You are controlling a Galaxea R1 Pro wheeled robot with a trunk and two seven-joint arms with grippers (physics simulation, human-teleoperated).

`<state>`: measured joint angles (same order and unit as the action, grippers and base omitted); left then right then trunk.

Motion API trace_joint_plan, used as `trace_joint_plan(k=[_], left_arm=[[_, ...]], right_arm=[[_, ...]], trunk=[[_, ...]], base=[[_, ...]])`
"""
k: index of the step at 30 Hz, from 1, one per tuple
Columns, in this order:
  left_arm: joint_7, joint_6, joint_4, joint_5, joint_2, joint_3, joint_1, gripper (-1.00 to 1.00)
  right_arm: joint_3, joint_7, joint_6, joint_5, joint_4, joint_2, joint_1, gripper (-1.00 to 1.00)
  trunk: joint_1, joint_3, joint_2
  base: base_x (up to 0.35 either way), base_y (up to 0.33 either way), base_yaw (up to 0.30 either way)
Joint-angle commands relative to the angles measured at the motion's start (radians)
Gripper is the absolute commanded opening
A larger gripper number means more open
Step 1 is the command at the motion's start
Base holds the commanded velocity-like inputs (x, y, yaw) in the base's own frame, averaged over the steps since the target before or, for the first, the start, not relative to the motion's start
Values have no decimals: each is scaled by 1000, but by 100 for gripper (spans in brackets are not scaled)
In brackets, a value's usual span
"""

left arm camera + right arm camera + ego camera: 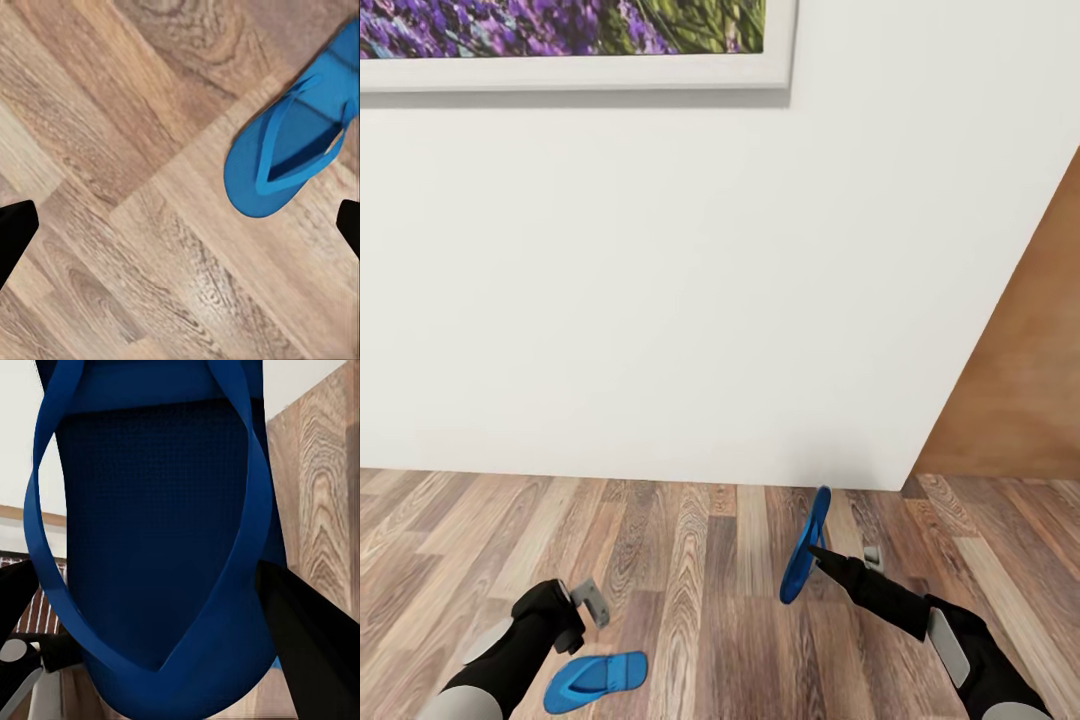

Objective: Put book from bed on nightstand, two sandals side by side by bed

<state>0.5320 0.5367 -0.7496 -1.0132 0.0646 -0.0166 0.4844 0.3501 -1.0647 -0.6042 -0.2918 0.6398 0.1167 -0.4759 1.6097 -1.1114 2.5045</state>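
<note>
Your right gripper (822, 553) is clamped on one blue sandal (806, 545), holding it on edge above the wood plank floor (700, 590); in the right wrist view the held sandal's strap (225, 547) sits between your dark fingers (307, 645). Your left gripper (582, 603) hangs with its jaws spread wide and nothing between them; the second sandal (596, 678) lies flat on the floor just beside it, strap up, and in the left wrist view it sits off to one side of the fingertips (15, 232), apart from them. Beyond both grippers stands a white wall (690, 300), with the lavender picture (560, 30) high on it and a brown door (1020, 390) past your right gripper.
</note>
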Motion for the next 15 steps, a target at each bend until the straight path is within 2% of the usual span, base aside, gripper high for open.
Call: trace_joint_plan(k=[1,6,15], left_arm=[[8,2,-3,-8,0,-2,0,100],[9,4,-53,-8,-1,-2,2,100],[9,2,-66,-8,-3,-2,2,100]], right_arm=[[1,-1,-8,-6,0,0,-1,-100],[1,-1,-8,-6,0,0,-1,-100],[1,-1,-8,-6,0,0,0,-100]], trunk=[[0,-5,1],[2,-24,2],[6,-59,4]], base=[[0,0,0],[0,0,0],[0,0,0]])
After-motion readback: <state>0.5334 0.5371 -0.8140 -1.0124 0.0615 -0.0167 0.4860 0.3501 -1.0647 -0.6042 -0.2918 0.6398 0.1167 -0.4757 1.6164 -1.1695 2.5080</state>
